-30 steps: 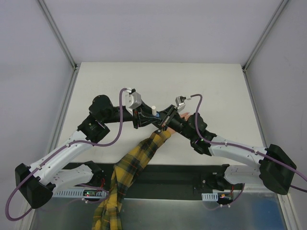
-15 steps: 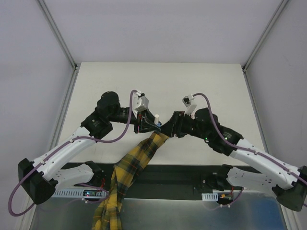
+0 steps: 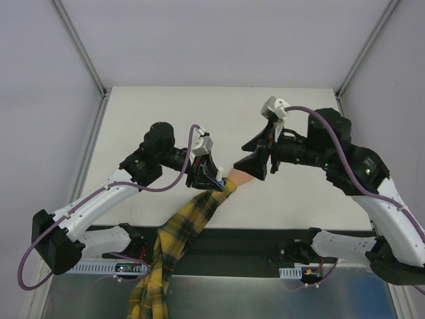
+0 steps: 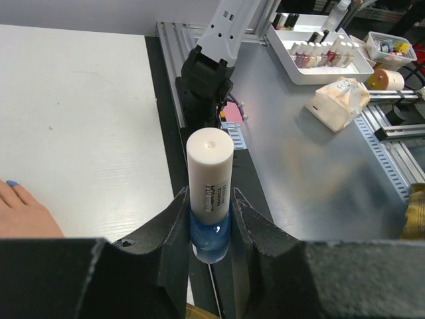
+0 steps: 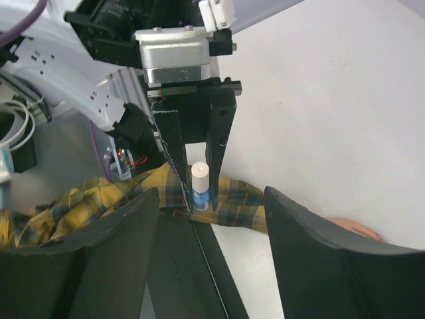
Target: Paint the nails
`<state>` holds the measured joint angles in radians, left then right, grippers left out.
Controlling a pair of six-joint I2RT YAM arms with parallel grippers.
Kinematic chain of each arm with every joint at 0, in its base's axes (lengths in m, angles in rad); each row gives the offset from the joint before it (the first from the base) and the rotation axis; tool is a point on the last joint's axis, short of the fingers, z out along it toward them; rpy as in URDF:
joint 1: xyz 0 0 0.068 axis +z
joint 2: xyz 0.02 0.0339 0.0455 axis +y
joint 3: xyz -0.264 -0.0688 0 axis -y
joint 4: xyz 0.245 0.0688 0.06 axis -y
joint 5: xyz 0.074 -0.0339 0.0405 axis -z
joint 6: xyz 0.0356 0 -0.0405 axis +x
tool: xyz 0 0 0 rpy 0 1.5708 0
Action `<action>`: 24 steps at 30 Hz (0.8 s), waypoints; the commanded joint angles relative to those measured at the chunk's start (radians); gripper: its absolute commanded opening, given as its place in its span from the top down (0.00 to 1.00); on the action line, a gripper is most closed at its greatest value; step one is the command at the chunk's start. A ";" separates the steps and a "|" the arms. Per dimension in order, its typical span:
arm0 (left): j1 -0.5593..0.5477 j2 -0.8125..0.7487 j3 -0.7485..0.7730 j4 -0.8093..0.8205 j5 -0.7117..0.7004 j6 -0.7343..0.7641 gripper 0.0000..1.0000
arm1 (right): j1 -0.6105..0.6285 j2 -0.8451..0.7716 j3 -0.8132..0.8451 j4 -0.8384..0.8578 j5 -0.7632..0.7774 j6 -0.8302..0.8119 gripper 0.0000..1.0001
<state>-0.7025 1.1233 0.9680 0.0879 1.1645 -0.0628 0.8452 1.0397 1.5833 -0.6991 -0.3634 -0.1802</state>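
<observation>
My left gripper [image 4: 210,197] is shut on a small blue polish bottle [image 4: 210,232] with a tall white cap [image 4: 210,163], held upright high above the yellow plaid sleeve [image 3: 192,216]. The peach hand [image 3: 239,178] lies flat on the white table; one light-blue nail [image 4: 12,183] shows at the left edge of the left wrist view, and the other nails are hidden. My right gripper [image 3: 251,154] hangs open above the hand and is empty. In the right wrist view it [image 5: 211,197] faces the bottle [image 5: 200,193] from a distance.
The table's dark front rail [image 4: 199,139] and the right arm's base [image 4: 206,80] lie beyond the bottle. On the metal bench stand a white tray of polish bottles [image 4: 319,56] and a wrapped bundle [image 4: 340,100]. White table surface [image 3: 219,113] stretches behind both grippers.
My right gripper has opened and pulled back up and to the right, away from the bottle. The left gripper has carried the capped bottle a little nearer, over the sleeve's cuff.
</observation>
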 commanded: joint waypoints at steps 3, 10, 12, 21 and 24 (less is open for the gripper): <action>-0.011 0.000 0.043 0.027 0.070 -0.002 1.00 | -0.014 0.127 0.069 -0.109 -0.221 -0.111 0.39; -0.011 0.001 0.043 0.026 0.072 -0.002 1.00 | -0.021 0.172 0.092 -0.109 -0.293 -0.136 0.44; -0.011 0.003 0.043 0.027 0.072 -0.002 1.00 | -0.021 0.181 0.095 -0.105 -0.325 -0.136 0.45; -0.011 -0.002 0.043 0.027 0.073 -0.002 1.00 | -0.024 0.236 0.122 -0.117 -0.376 -0.156 0.47; -0.011 -0.002 0.043 0.026 0.075 -0.002 1.00 | -0.024 0.256 0.130 -0.117 -0.387 -0.157 0.48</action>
<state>-0.7074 1.1255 0.9684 0.0841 1.1961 -0.0643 0.8261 1.2739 1.6669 -0.8204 -0.6964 -0.3084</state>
